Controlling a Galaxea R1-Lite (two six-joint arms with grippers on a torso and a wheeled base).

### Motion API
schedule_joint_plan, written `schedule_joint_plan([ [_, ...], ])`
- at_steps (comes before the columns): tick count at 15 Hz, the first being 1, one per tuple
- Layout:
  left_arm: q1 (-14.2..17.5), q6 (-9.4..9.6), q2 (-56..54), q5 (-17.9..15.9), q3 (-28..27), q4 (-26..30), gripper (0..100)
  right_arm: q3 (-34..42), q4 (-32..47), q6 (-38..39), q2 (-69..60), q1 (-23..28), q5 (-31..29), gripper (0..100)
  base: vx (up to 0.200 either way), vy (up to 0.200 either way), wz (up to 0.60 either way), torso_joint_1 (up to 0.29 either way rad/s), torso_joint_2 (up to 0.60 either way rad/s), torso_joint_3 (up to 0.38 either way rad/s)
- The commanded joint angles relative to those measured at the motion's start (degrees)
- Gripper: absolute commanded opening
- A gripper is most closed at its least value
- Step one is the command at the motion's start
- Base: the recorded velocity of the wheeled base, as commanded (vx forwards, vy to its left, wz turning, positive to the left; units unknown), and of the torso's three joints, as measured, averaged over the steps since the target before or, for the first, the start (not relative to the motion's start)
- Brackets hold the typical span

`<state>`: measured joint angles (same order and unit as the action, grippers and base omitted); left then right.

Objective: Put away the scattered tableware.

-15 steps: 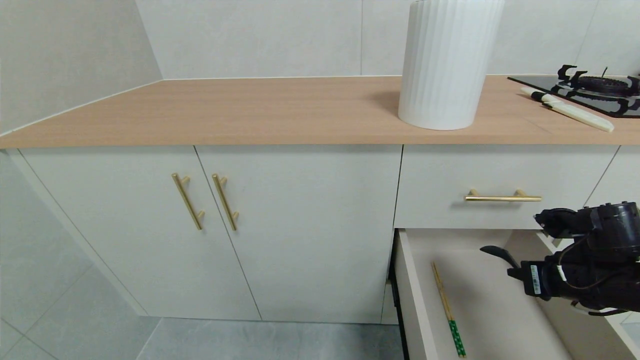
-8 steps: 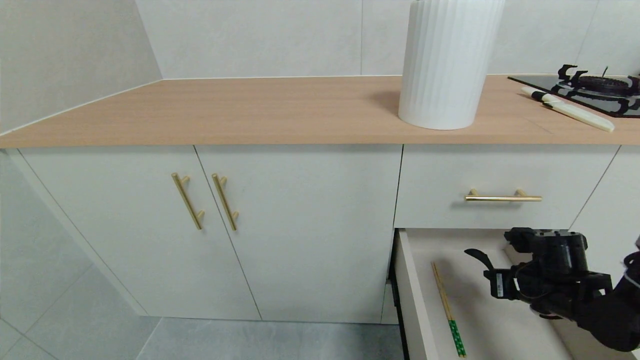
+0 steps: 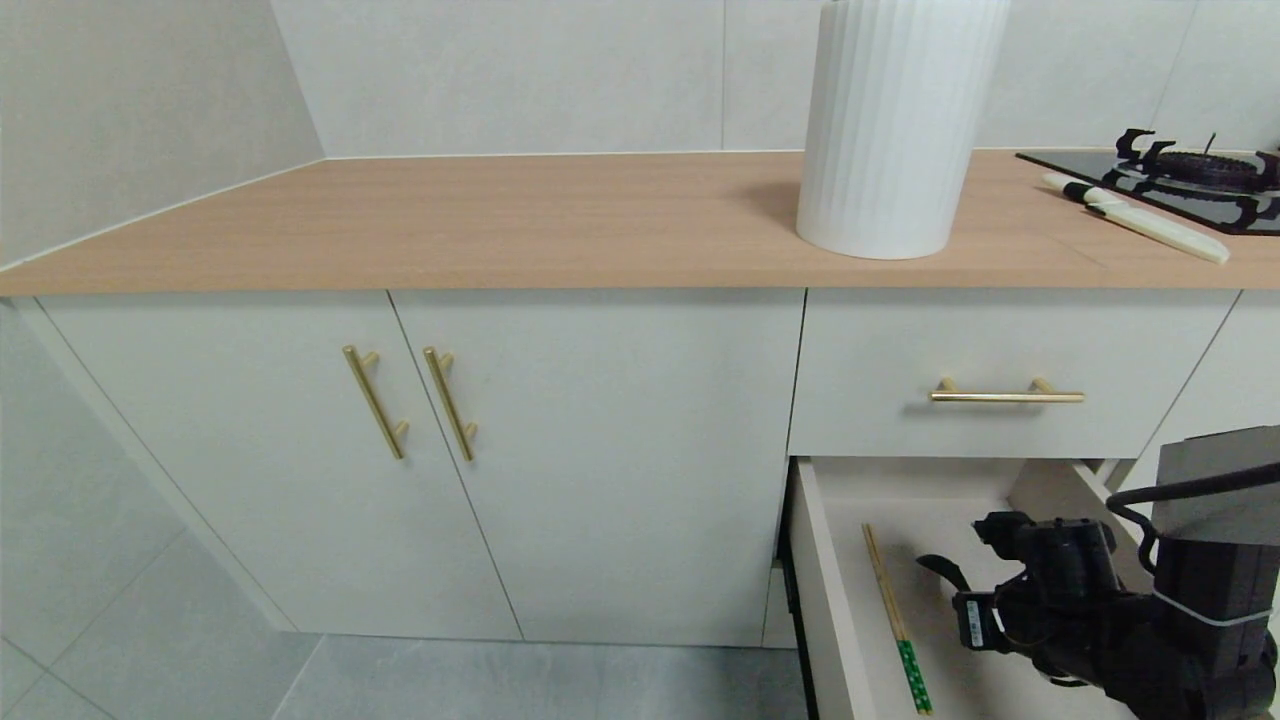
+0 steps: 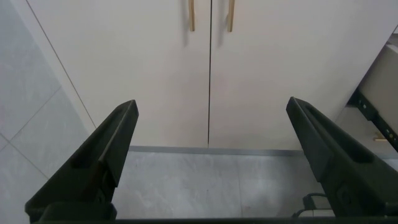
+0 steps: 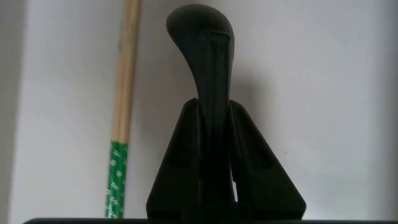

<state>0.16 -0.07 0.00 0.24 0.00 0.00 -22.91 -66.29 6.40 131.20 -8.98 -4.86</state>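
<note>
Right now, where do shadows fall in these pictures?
Head view: the white ribbed container throws a soft shadow leftward on the countertop. Right wrist view: the black spoon, held in the right gripper, shadows the drawer floor beside it.

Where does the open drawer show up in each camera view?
Head view: the open drawer is low on the right, below the closed drawer, chopsticks inside.
Left wrist view: its outer side wall stands beside the cabinet doors.
Right wrist view: its pale floor lies under the chopsticks.
Shared landmarks: chopsticks, head and right wrist; gold door handles, head and left wrist.
</note>
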Motion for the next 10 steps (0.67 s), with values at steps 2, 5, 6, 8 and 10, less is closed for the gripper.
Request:
schedule_joint_plan([
  [2, 0.0, -0.01, 0.0, 0.0, 0.0, 0.0, 100, -0.3, -2.4, -0.1, 3.5, -0.2, -1.4, 0, 0.0, 0.0, 0.0, 0.0, 0.0, 0.0],
  [5, 0.0, -0.01, 0.0, 0.0, 0.0, 0.0, 100, -0.5, -7.4, -0.2, 6.4, -0.2, -2.3, 0, 0.0, 0.0, 0.0, 0.0, 0.0, 0.0],
  [6, 0.0, -0.01, 0.0, 0.0, 0.0, -0.1, 100, -0.7, -7.4, -0.2, 6.6, -0.2, -2.9, 0, 0.0, 0.0, 0.0, 0.0, 0.0, 0.0],
  [8, 0.0, -0.01, 0.0, 0.0, 0.0, -0.1, 100, -1.3, -7.4, -0.1, 7.1, -0.2, -3.2, 0, 0.0, 0.0, 0.0, 0.0, 0.0, 0.0],
  [10, 0.0, -0.01, 0.0, 0.0, 0.0, 0.0, 100, -2.6, -7.4, -0.1, 8.4, -0.2, -4.9, 0, 0.0, 0.0, 0.0, 0.0, 0.0, 0.0],
])
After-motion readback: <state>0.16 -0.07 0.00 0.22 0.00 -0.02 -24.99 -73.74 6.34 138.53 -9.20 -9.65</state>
